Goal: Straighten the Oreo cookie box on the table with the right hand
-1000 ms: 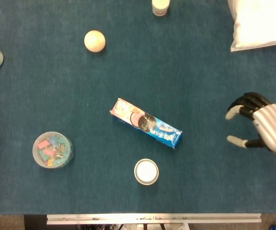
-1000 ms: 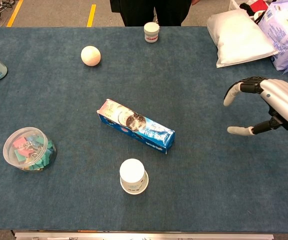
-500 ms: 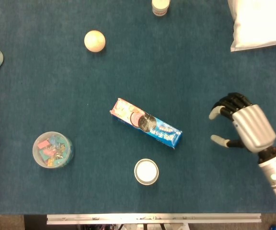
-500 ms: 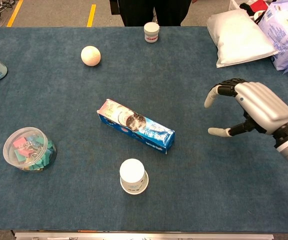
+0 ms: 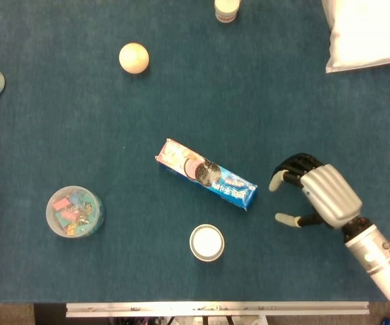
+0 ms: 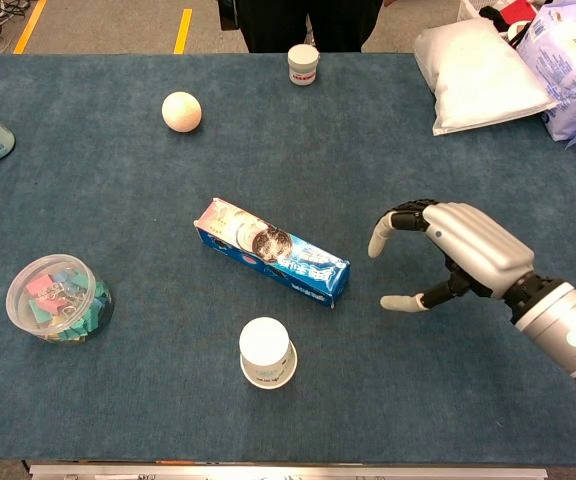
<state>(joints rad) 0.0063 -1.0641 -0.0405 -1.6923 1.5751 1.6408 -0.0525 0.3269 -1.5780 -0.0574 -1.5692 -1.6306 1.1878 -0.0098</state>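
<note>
The blue Oreo cookie box lies flat near the middle of the table, slanted from upper left to lower right. My right hand hovers just right of the box's lower right end, fingers spread and curved toward it, holding nothing. A small gap separates the fingertips from the box. My left hand shows in neither view.
A white cup stands just below the box. A clear tub of clips sits at the left, an orange ball at the upper left, a white jar at the far edge, white bags at the upper right.
My right hand has moved left and slightly down across the table, from the right edge to just beside the box's right end. The box has not moved.
</note>
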